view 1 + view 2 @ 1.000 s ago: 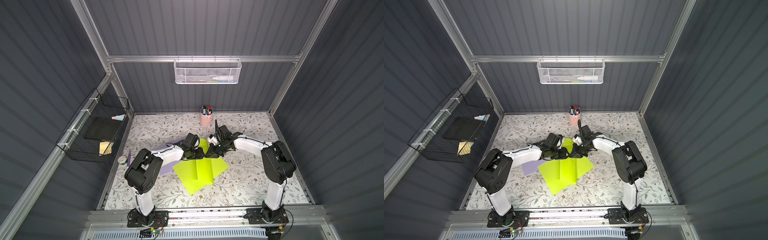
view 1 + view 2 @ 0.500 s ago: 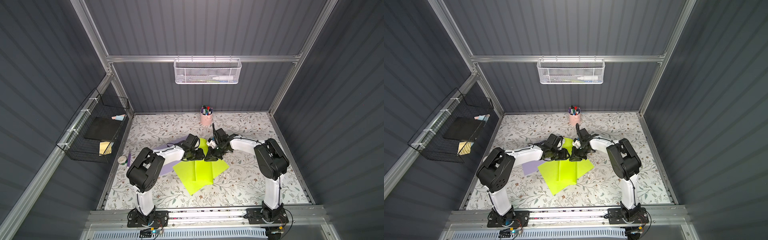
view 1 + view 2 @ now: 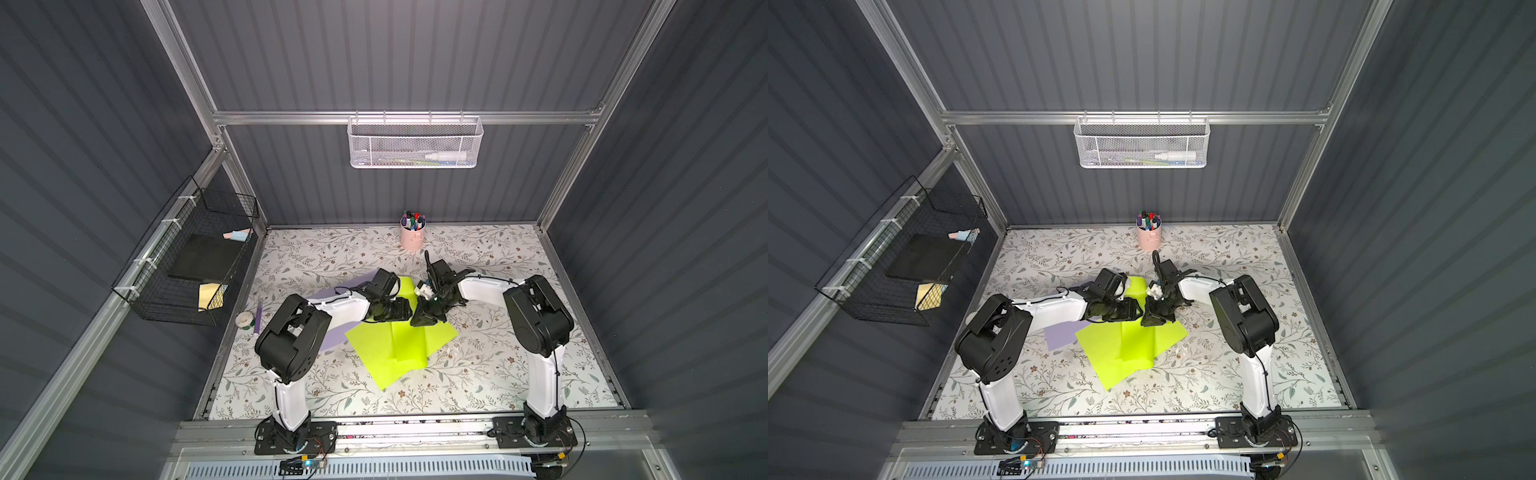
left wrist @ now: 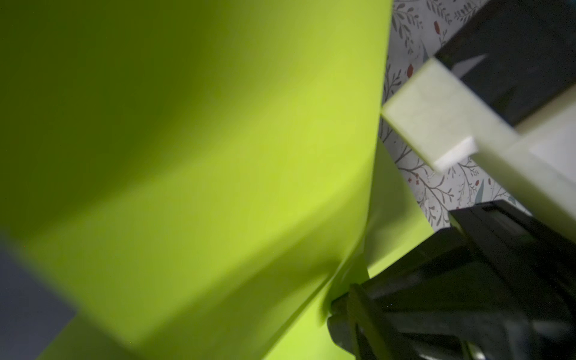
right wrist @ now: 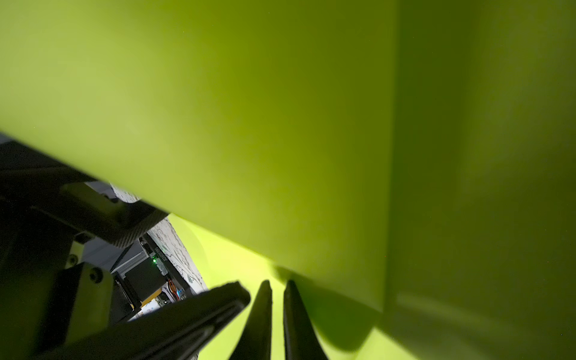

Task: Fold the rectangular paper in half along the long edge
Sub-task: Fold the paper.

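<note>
green paper (image 3: 395, 345) at the centre of the bench (image 3: 498, 374), middle flap raised. right gripper (image 5: 277, 288) pressed together at the flap's edge; left gripper (image 3: 405, 311): spread or not, cannot tell. advised: carry the flap level toward the near edge, match corners, then crease.

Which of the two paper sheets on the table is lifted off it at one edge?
The lime-green sheet: the side edge of its middle flap curls up at the right gripper, while the lavender sheet lies flat.
</note>
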Robot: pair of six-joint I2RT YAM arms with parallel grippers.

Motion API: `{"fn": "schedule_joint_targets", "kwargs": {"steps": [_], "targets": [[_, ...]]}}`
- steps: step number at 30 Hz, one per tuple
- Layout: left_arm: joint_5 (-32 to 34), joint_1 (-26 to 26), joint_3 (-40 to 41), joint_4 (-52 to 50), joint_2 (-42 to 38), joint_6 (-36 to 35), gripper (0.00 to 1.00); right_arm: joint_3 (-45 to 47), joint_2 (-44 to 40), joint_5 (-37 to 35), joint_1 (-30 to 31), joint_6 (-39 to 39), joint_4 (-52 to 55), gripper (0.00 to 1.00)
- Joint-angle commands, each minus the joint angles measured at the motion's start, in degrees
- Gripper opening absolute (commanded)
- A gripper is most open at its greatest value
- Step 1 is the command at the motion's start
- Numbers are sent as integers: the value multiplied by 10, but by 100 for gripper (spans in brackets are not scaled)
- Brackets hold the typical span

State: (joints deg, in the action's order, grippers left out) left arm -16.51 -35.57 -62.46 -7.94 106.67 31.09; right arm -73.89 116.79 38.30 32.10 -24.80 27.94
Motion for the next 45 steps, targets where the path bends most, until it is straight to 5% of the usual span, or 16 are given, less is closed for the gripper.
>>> {"fn": "schedule_joint_targets", "kwargs": {"steps": [1, 18, 22, 25, 30, 38, 45], "targets": [[5, 1, 7, -14, 4, -2, 64, 1, -15, -1, -6, 10, 16, 13], [50, 26, 17, -30, -42, 13, 94, 0, 14, -1, -8, 10, 7, 13], [61, 36, 29, -23, -63, 21, 94, 0, 20, -1, -8, 10, 6, 13], [72, 39, 39, -18, -80, 24, 86, -1, 25, -1, -8, 10, 6, 13], [67, 40, 47, -4, -109, 20, 50, -1, 30, -1, -8, 10, 5, 13], [63, 40, 45, -9, -127, 14, 43, 30, 9, -1, -21, 10, -43, 13], [25, 40, 44, 9, -113, 0, 28, 45, -16, -1, -31, 10, -68, 13]]}}
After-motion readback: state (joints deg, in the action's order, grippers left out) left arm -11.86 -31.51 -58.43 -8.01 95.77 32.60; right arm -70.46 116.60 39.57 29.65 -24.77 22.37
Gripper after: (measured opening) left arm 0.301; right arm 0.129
